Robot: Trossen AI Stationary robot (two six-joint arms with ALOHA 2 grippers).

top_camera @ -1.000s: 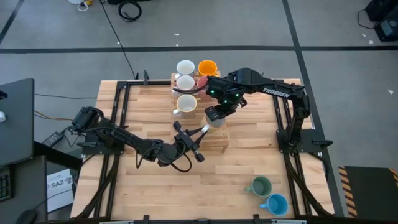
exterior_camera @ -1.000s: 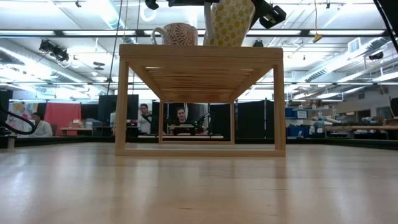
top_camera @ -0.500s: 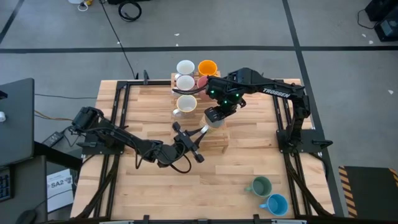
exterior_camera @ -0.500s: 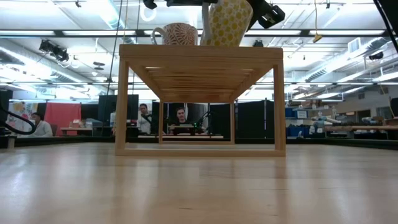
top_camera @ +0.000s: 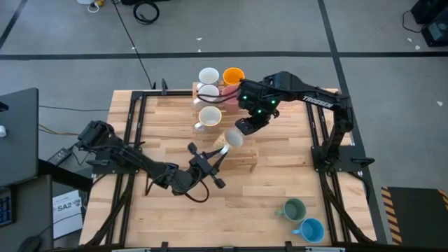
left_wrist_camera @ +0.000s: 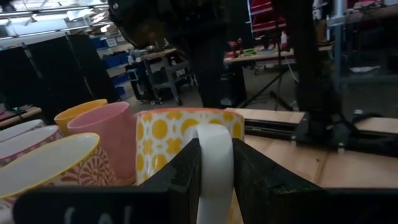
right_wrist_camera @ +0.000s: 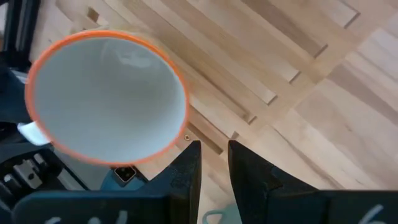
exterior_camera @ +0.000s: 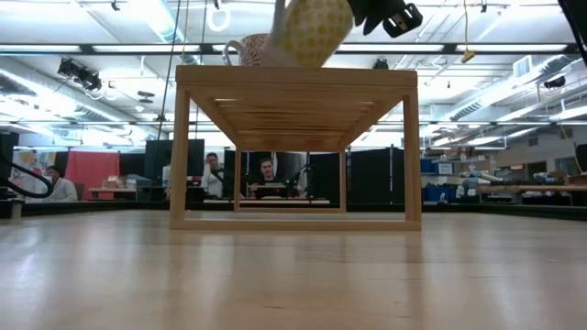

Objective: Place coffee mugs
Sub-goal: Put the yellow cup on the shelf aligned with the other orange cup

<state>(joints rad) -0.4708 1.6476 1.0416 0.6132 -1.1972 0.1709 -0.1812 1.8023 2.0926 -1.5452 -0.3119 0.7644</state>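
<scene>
Open workshop floor behind, with people seated at distant desks seen through the legs of a slatted wooden rack [exterior_camera: 293, 92] that stands on the butcher-block table [top_camera: 168, 224]. On the rack's far end sit a white mug [top_camera: 208, 75], an orange mug [top_camera: 233, 75], a second white mug [top_camera: 208, 92] with a pink mug [left_wrist_camera: 109, 134] beside it, and a patterned cream mug [top_camera: 209, 117] nearer the middle. At the rack's near end a yellow-dotted mug [top_camera: 232, 138] is off the slats and tilted: in the low view [exterior_camera: 312, 32] its body leans, mouth swung toward the picture's right and up, base toward the left. From above, its long axis runs roughly from the right arm toward the left arm, mouth facing up and toward the right gripper. Its white handle [left_wrist_camera: 214, 171] points at the left gripper [top_camera: 218, 150], whose two fingers [left_wrist_camera: 186, 171] are closed on that handle, one each side. The left arm reaches in high across the table from the left edge. The right gripper [top_camera: 246, 126] hangs just beside the mug's mouth end, fingers [right_wrist_camera: 186, 171] close together with only a narrow gap and nothing between them; from its wrist camera the mug's orange-rimmed white interior [right_wrist_camera: 106, 96] shows clear of those fingers. Well apart, by the near right corner of the table, a dark green mug [top_camera: 292, 208] and a blue mug [top_camera: 311, 229] stand upright side by side.
</scene>
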